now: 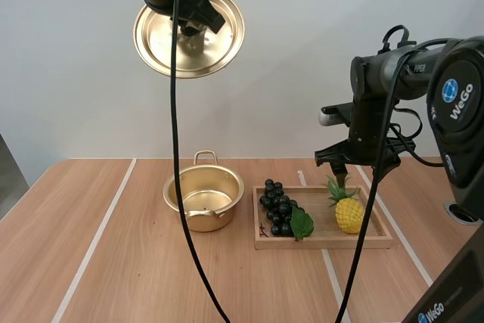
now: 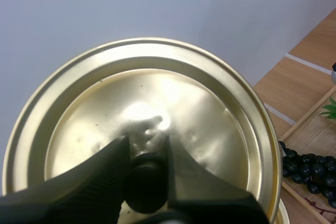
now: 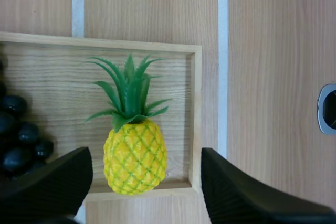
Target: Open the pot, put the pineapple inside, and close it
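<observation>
My left gripper (image 1: 195, 26) holds the golden pot lid (image 1: 189, 32) high above the table, fingers shut on its black knob (image 2: 144, 182); the lid (image 2: 139, 129) is tilted with its shiny face toward the camera. The open golden pot (image 1: 203, 197) stands on the table, nothing visible inside. A yellow pineapple (image 1: 348, 211) with green leaves lies at the right end of the wooden tray (image 1: 324, 240). My right gripper (image 1: 355, 166) hovers open just above the pineapple (image 3: 135, 156), its fingers (image 3: 47, 182) spread to either side of the fruit without touching it.
A bunch of dark grapes (image 1: 278, 208) with a green leaf lies in the tray's left half, between pot and pineapple. A round hole (image 1: 463, 212) sits in the table at the far right. Bare wood lies left of and in front of the pot.
</observation>
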Tool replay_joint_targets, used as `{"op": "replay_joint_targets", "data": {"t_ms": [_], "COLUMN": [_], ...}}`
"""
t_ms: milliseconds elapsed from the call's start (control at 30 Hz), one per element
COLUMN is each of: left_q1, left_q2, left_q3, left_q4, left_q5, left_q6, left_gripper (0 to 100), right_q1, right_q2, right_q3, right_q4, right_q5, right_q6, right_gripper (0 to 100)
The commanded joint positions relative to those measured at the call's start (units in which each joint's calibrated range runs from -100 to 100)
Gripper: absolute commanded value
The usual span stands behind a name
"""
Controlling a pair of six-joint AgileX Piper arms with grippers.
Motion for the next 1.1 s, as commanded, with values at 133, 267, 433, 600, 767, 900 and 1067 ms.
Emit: {"op": "replay_joint_targets", "data": {"t_ms": [133, 267, 433, 600, 767, 900, 1067], "left_q1": [-0.18, -0.18, -0.18, -0.18, -0.18, -0.18, -0.18], "left_q2": [-0.49, -0.49, -0.49, -0.49, -0.49, -0.49, -0.49], "left_q3": [-0.39, -0.39, -0.39, -0.39, -0.39, -0.39, -0.39], "left_q4": [-1.38, -1.38, -1.38, -1.38, -1.38, -1.38, -1.38], "left_q5": [-0.58, -0.43, -0.43, -0.43, 0.29, 0.67, 0.67], "left_q6": [0.62, 0.95, 0.95, 1.27, 1.35, 1.35, 1.35], "left_gripper": [0, 0, 0, 0, 0, 0, 0], "right_q1": [-0.22, -0.22, -0.22, -0.22, -0.22, -0.22, -0.22], "right_q2": [-0.33, -0.33, -0.33, -0.33, -0.33, -0.33, 1.82], "right_q3": [0.26, 3.75, 10.32, 13.54, 13.60, 13.60, 13.60], "right_q4": [0.63, 0.63, 0.63, 0.63, 0.63, 0.63, 0.63], "right_q5": [-0.06, -3.57, -12.64, -18.36, -18.54, -18.73, -18.72], "right_q6": [-0.37, -0.37, -0.37, -0.37, -0.37, -0.37, -0.37], "right_gripper": [100, 100, 100, 100, 100, 100, 100]}}
